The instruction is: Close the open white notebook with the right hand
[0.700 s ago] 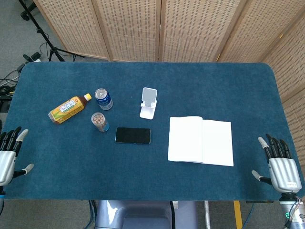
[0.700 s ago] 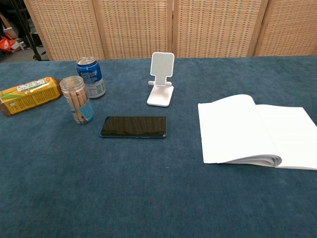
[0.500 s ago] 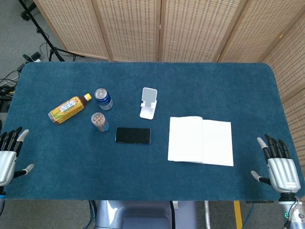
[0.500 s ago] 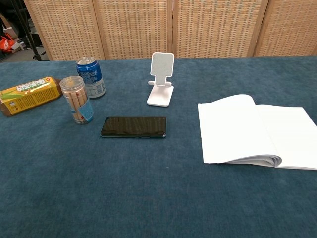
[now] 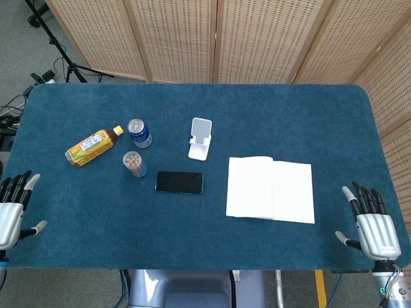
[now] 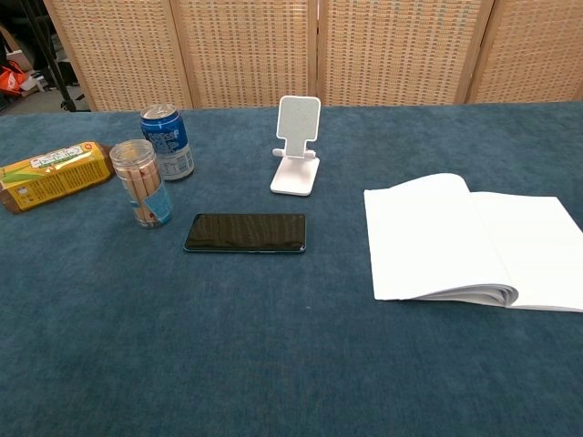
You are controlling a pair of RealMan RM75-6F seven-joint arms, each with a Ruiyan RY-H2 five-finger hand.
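The white notebook (image 5: 270,189) lies open and flat on the blue table (image 5: 212,115), right of centre; the chest view shows the notebook (image 6: 469,241) with its left page slightly arched. My right hand (image 5: 371,226) hovers at the table's front right corner, fingers spread, holding nothing, well to the right of the notebook. Over the front left edge my left hand (image 5: 11,208) is open and empty too. Neither hand appears in the chest view.
A black phone (image 5: 179,182) lies left of the notebook, with a white phone stand (image 5: 200,138) behind it. Further left stand a clear jar of sticks (image 5: 133,163) and a blue can (image 5: 139,133), and a yellow bottle (image 5: 94,145) lies on its side.
My right hand has slid a little left and toward the front edge. The left hand has dropped very slightly. The notebook has not moved.
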